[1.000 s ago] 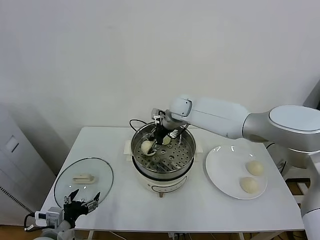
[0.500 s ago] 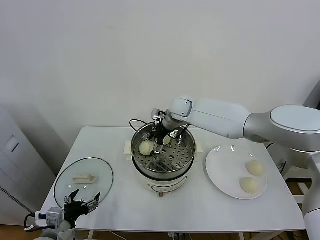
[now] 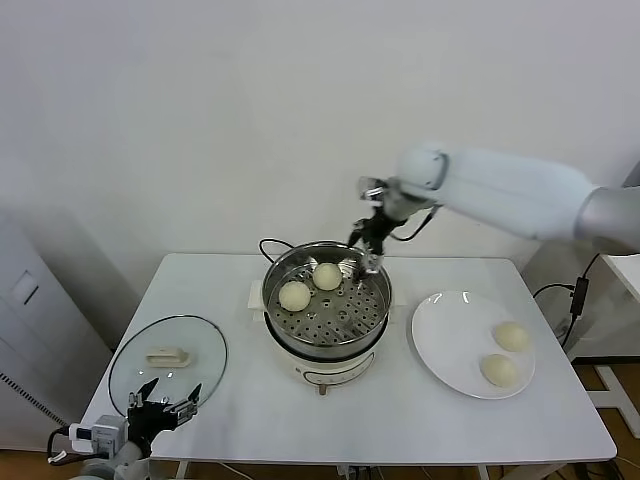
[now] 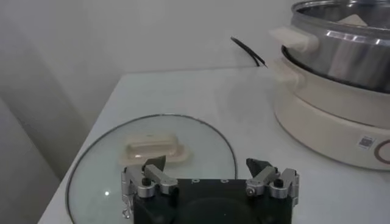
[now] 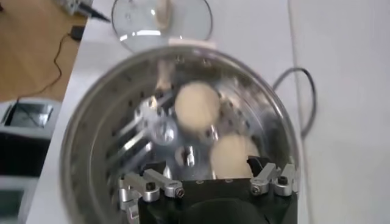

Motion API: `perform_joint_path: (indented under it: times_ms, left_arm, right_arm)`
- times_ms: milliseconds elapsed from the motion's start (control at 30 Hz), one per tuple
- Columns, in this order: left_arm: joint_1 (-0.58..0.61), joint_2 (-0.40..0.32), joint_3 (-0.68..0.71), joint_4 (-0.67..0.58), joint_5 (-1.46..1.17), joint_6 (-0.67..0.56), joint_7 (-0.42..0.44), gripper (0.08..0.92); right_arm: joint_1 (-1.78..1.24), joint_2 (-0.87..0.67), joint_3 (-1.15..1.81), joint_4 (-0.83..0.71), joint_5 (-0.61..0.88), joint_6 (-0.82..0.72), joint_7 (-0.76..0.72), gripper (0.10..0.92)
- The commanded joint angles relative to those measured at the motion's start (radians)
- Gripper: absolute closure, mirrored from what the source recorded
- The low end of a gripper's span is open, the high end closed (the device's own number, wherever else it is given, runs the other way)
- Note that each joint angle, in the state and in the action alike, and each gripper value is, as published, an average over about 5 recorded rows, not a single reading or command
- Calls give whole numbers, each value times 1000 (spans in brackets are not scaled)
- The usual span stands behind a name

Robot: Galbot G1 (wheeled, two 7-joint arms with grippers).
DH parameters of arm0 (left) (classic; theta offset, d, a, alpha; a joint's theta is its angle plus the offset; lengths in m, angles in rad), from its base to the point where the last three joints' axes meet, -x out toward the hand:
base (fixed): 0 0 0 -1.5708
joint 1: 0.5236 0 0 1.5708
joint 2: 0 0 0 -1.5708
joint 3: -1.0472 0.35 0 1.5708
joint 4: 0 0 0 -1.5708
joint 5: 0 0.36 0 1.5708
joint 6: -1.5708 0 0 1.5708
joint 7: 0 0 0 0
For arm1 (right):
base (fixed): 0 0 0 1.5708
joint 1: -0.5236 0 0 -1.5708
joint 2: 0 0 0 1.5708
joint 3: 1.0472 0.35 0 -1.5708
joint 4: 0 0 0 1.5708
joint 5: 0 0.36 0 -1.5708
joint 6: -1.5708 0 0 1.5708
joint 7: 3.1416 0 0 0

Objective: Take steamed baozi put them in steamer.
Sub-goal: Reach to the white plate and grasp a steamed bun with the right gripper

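Buns: you have two (image 3: 295, 295) (image 3: 327, 275) smooth, cream, round, in the steamer (image 3: 372, 312); two on the plate (image 3: 440, 345). Right gripper (image 3: 366, 243) wide open, empty, above the steamer's rim; left gripper (image 3: 166, 401) open, parked.

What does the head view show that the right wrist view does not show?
Only the head view shows the white plate with two baozi on it; both show at least part of the left gripper, parked by the table's near left corner. Both show the right gripper with jaws open and empty. Both show the steamer, two baozi inside, and the glass lid.
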Motion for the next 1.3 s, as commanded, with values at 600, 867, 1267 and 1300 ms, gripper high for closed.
perform_joint_path:
  times_ms: [600, 867, 1267, 1300]
  left_arm:
    - [-4, 2, -1, -7, 1, 9, -2, 177]
    - [-5, 2, 1, -5, 1, 10, -2, 177]
    - [-6, 3, 7, 2, 4, 9, -1, 177]
    - [-6, 3, 8, 2, 4, 9, -1, 177]
  right_arm:
    - [-390, -424, 332, -60, -551, 311, -179, 203]
    - [-523, -412, 437, -101, -609, 354, -171, 203]
    - [-658, -414, 541, -119, -669, 375, -144, 203]
    - [-665, -414, 546, -120, -673, 375, -142, 203]
